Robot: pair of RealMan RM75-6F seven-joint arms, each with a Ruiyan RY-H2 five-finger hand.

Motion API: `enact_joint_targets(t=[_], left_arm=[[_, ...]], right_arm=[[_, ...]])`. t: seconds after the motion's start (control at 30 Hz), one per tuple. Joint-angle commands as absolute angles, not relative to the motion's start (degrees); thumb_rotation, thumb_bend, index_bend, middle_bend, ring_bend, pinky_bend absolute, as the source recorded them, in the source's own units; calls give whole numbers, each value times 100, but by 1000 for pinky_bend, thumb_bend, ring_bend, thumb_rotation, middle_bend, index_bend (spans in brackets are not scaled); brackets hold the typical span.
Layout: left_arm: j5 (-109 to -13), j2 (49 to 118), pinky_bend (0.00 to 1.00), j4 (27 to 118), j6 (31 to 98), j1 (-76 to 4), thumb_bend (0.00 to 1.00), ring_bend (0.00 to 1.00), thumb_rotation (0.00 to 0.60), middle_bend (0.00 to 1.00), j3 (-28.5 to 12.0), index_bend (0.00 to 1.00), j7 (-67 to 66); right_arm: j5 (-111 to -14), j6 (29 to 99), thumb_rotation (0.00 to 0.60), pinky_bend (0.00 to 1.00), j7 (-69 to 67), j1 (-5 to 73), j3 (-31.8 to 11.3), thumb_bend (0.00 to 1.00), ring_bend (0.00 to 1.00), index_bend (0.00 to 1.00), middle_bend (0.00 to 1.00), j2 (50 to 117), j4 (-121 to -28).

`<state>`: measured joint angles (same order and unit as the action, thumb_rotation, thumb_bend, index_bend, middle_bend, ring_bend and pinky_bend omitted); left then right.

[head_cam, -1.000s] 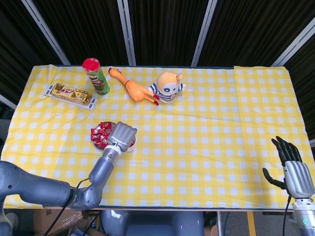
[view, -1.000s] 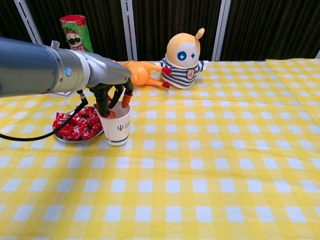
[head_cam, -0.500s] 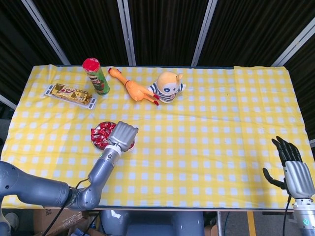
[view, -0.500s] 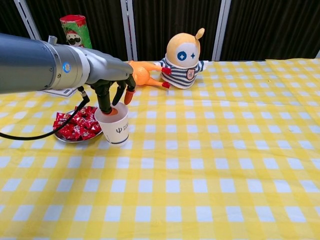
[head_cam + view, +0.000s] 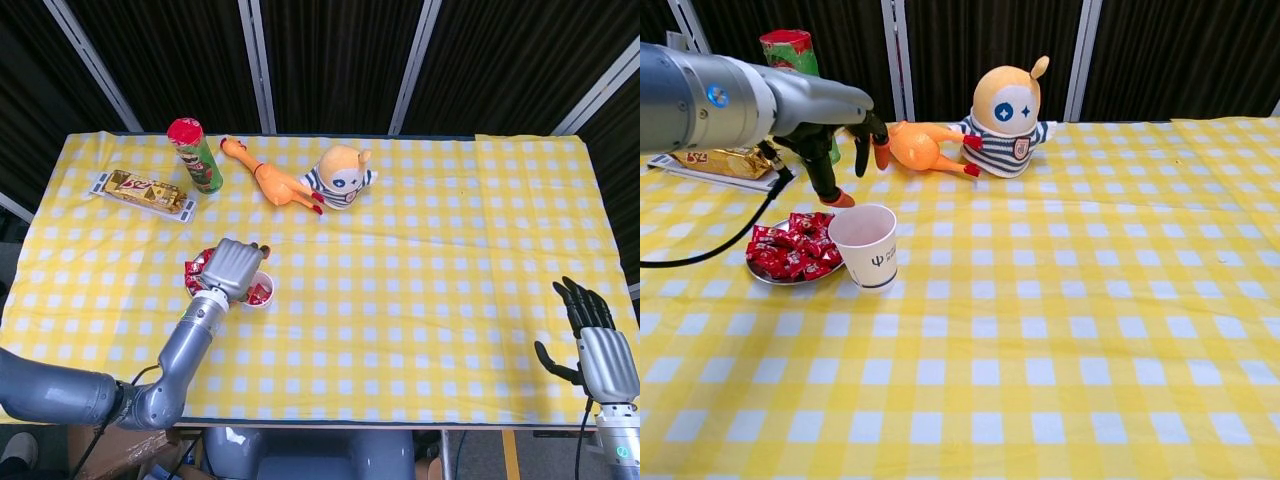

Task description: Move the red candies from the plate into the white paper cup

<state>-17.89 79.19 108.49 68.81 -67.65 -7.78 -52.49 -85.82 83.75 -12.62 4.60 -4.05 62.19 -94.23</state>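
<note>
Red wrapped candies (image 5: 790, 246) lie heaped on a small metal plate (image 5: 768, 275) at the table's left; in the head view the candies (image 5: 198, 270) show beside my left hand. The white paper cup (image 5: 866, 246) stands upright just right of the plate, and the head view shows red candy inside the cup (image 5: 259, 291). My left hand (image 5: 836, 132) (image 5: 232, 267) hovers above the plate and the cup's left rim, fingers spread and pointing down, holding nothing. My right hand (image 5: 596, 350) is open at the table's near right corner, off the cloth.
At the back stand a green chip can (image 5: 196, 156), a boxed snack (image 5: 144, 192), a rubber chicken (image 5: 272, 180) and a striped plush toy (image 5: 342, 175). The yellow checked cloth (image 5: 430, 260) covers the table.
My left hand lifted out of the cup and moved left and up, towards the plate. The cup now stands uncovered. The right hand stayed still.
</note>
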Motion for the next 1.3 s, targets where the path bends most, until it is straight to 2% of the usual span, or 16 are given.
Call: enact_joint_targets(t=[0.03,0.17,0.4,0.63,0.93,1.3], left_arm=[[-1824,7798,885,10839,6933,-6630,243,873,600,271,-730,203,-5139],[-1839,7707,885,10759,6918,-6472,183,873,600,240,-591,163,-5077],[-1710,7784,885,10471,6701,-6294,180,874,600,234,-314,158,-5122],[-1538,8165,885,10021,6492,-6227,180,874,600,249,-122,195,-5278],[-1382,8646,885,9370,6384,-6192,180,874,600,262,-128,229,-5414],[-1479,8880,885,8956,6343,-6150,180,875,600,268,-312,237,-5426]], right_arm=[[-8577,8373,600,0,-1260,462,-407,409,0,0,0,6220,-9416],[-8573,8368,600,0,-1265,465,-410,409,0,0,0,6225,-9409],[-8587,8357,600,0,-1245,473,-404,408,0,0,0,6232,-9406],[-8564,8351,600,0,-1256,470,-409,408,0,0,0,6228,-9407],[-8561,8333,600,0,-1283,478,-409,408,0,0,0,6224,-9408],[-8541,8298,600,0,-1308,489,-411,409,0,0,0,6217,-9411]])
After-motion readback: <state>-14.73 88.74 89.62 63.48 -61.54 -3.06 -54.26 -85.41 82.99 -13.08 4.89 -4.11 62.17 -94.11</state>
